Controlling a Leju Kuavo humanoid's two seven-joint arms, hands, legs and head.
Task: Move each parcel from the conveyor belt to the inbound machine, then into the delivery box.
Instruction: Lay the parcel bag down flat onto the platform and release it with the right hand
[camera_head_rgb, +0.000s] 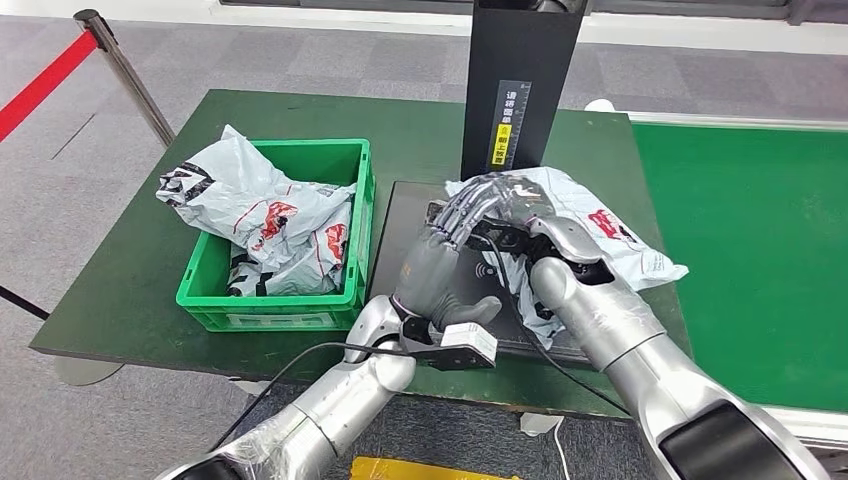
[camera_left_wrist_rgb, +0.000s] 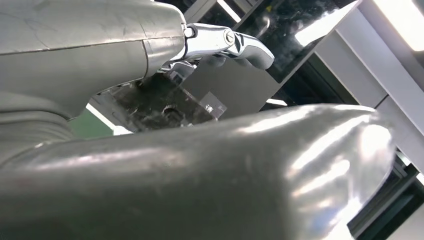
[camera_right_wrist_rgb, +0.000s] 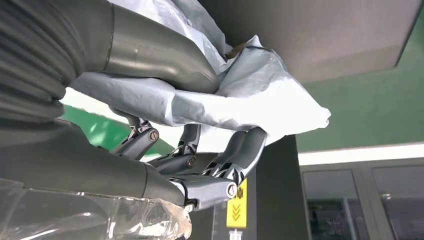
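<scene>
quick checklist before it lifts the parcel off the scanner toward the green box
1. Right hand grips the parcel: ok; the right wrist view shows its fingers under the bag.
2. Left hand on parcel: cannot tell, though it reaches its edge.
3. Parcel on the inbound machine plate: ok.
4. Green box has room: not ok, parcels heap over its rim.
5. Cable away from the arms: not ok.

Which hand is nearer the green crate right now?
Left. The left hand hovers over the black scanner plate just beside the green crate; the right hand grips the parcel farther away.
</scene>
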